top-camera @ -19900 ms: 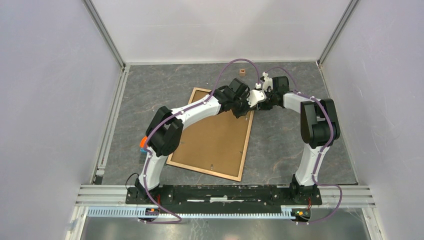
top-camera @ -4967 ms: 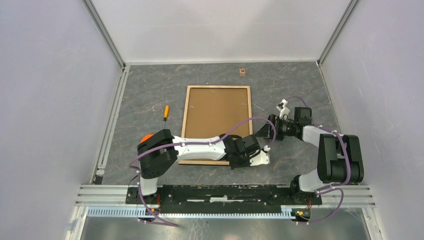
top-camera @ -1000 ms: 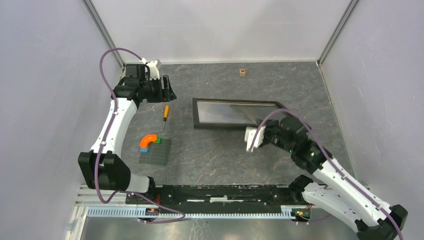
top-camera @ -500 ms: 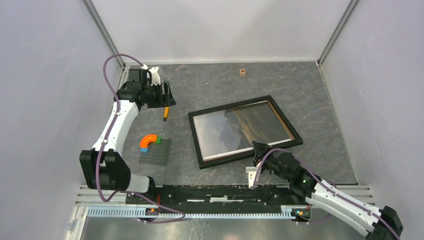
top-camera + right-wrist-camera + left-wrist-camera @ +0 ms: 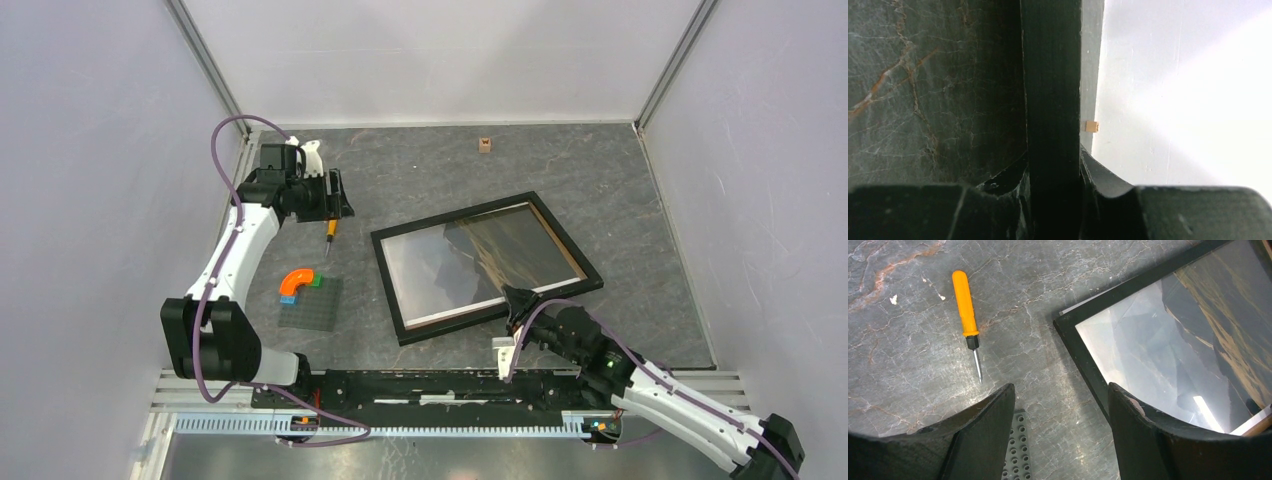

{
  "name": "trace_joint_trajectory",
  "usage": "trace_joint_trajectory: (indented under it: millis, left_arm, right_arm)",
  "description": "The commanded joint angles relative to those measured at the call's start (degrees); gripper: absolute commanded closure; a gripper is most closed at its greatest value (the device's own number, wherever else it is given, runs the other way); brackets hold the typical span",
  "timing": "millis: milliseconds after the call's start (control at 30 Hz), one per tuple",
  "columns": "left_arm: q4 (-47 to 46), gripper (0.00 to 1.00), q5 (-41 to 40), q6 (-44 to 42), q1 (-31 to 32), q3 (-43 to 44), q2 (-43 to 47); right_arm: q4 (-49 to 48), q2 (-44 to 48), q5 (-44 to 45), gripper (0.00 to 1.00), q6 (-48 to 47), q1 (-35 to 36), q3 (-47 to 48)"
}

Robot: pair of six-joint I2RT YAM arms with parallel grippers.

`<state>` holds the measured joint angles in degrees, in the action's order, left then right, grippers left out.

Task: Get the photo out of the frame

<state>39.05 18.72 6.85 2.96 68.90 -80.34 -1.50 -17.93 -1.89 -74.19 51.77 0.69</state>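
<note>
The photo [image 5: 480,262] sits behind the glass of the frame [image 5: 386,288], face up, mid-counter and skewed, so nothing has come out yet. The right claw [image 5: 515,300] is clamped on the frame's near black border, partway along it; the wrist view shows that border edge-on between the fingers. That edge is lifted off the counter [image 5: 450,165]. To my eye the job is handling the frame by this one pinch: keep it on the border, move slowly, avoid twisting the glass. The left claw [image 5: 338,200] hangs spread wide and empty by the orange screwdriver [image 5: 966,310], near the frame's far-left corner, free to steady it.
</note>
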Motion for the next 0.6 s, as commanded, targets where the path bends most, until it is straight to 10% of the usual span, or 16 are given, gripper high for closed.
trace_joint_trajectory:
  millis: [0,467,567]
  left_arm:
    - [-2.21,0.26,1.76,-0.66,-0.22,-0.17,1.5]
    - [-1.9,0.26,-1.31,-1.23,-0.2,-0.15,2.54]
    - [-2.14,0.26,-0.77,-0.79,-0.18,-0.65,2.48]
  right_arm:
    - [-1.54,-4.83,-1.54,1.0,5.51,0.96,-3.35]
    - [-9.13,-29.29,21.84,1.0,28.2,12.44,6.1]
    - [-8.31,-35.14,19.01,0.65,28.31,12.61,7.27]
